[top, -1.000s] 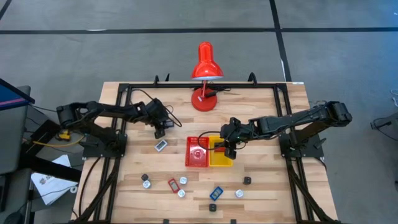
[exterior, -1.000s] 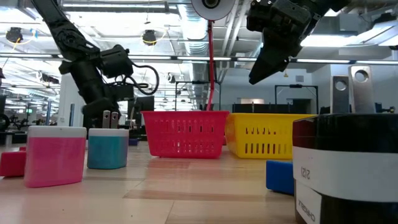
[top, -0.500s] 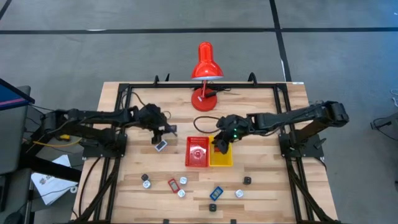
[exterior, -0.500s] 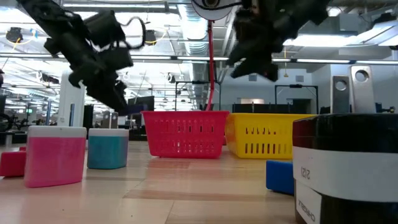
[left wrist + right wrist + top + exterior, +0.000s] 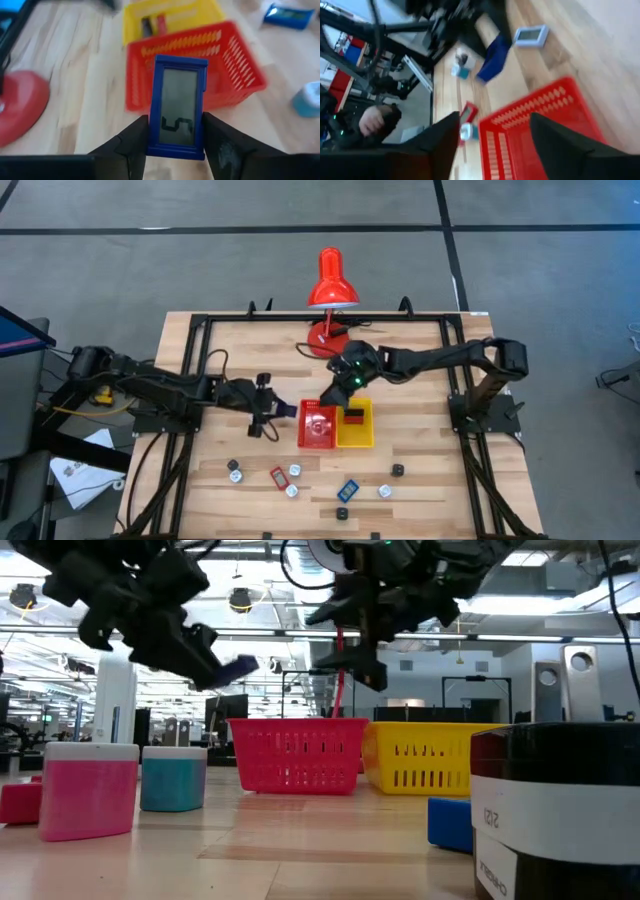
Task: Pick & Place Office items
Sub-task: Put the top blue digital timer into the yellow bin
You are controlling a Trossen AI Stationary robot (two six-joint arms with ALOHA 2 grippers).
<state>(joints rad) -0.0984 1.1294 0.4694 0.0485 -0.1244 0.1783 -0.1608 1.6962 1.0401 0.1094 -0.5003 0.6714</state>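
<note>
Two left fingers [image 5: 135, 142] clamp blue clock [image 5: 178, 107]; right fingers [image 5: 445, 135] spread.

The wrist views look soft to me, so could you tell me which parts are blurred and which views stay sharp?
Left wrist view: the blue timer held in the left gripper is crisp, while the red basket and yellow basket behind smear. Right wrist view: blurred throughout, fingers included. Low view: both arms blur; the baskets stay sharp. High view: sharp overall.
</note>
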